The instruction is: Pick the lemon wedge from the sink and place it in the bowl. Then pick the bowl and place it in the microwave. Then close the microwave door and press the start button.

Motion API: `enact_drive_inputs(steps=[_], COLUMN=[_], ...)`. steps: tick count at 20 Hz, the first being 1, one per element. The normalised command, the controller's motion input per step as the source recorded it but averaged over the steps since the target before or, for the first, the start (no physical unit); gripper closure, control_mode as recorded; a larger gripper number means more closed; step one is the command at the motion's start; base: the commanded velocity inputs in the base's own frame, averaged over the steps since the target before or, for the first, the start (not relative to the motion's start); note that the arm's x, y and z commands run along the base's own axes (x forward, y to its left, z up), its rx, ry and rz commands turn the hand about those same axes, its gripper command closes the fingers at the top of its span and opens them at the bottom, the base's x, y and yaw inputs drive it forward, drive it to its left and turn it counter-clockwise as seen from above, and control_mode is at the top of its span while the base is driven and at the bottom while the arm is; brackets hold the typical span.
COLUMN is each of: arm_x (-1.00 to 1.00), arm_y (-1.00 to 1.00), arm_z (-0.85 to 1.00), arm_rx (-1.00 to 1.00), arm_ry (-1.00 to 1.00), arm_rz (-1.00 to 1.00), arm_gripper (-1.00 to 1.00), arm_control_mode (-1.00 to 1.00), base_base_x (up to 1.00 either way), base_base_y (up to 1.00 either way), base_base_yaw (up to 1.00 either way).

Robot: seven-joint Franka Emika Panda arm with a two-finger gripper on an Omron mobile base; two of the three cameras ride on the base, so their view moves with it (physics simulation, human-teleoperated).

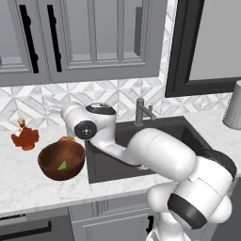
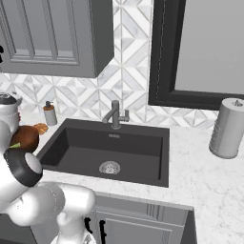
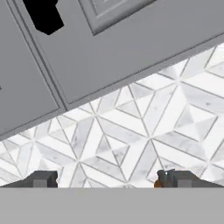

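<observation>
The sink (image 1: 141, 146) serves as the landmark: a dark grey recessed basin set in the white marble desk (image 1: 28, 183), with a dark grey faucet (image 1: 141, 112) at its back edge and a round silver drain (image 2: 109, 167) in its floor. Its basin holds no loose item in the right base view.

Just left of the sink, on the desk, stands the reddish-brown wooden bowl (image 1: 61, 161). The lemon wedge (image 1: 62, 165), a tiny bright green triangle, lies inside the bowl on its glossy bottom. Behind the bowl, touching or nearly touching its rim, sits an orange-brown pastry (image 1: 67, 139). Farther left of the sink is a small red-brown leafy ornament (image 1: 25, 138), near the tiled backsplash (image 1: 113, 94).

Right of the sink, a paper towel roll (image 2: 228, 127) stands upright on the desk, below a black-framed window (image 2: 200, 52). Grey panelled cabinets (image 1: 84, 37) with black handles hang above the bowl's side of the sink.

The white arm reaches across the sink's left front corner and up toward the backsplash above the bowl. In the hand view, the gripper (image 3: 111, 178) faces the tiled wall and the cabinet's lower edge; its two dark fingertips (image 3: 43, 178) stand wide apart with nothing between them.
</observation>
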Motion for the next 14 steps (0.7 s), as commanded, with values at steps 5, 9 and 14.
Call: enact_drive_inputs(steps=[5, 9, 14], arm_x=[-0.03, -0.24, -0.22], arm_y=[-0.41, -0.29, -0.09], arm_z=[0.97, 0.89, 0.32], arm_rx=[0.0, -0.02, -0.12], arm_ry=[0.68, 0.73, 0.66], arm_rz=[-0.06, 0.0, 0.0], arm_gripper=[-1.0, -1.0, -1.0], arm_control_mode=[-1.0, -1.0, -1.0], base_base_x=[0.0, 0.0, 0.0], base_base_y=[0.0, 0.0, 0.0], base_base_yaw=[0.0, 0.0, 0.0])
